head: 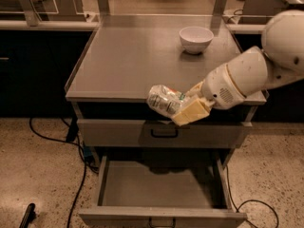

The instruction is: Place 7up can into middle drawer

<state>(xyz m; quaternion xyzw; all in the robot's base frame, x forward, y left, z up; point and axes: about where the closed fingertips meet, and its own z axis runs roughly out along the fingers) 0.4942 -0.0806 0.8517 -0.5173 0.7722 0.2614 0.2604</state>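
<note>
My gripper (183, 107) reaches in from the right on a white arm and is shut on the 7up can (163, 99), a dented silvery can with green and red marks. It holds the can on its side in the air, at the front edge of the cabinet top and in front of the upper drawer front (118, 133). The middle drawer (161, 185) stands pulled out below, with a flat grey floor and nothing in it; its black loop handle (161, 222) shows at the bottom edge.
A white bowl (196, 39) stands at the back right of the cabinet top (123, 61). Black cables (57, 141) lie on the speckled floor at the left. Dark counters flank the cabinet on both sides.
</note>
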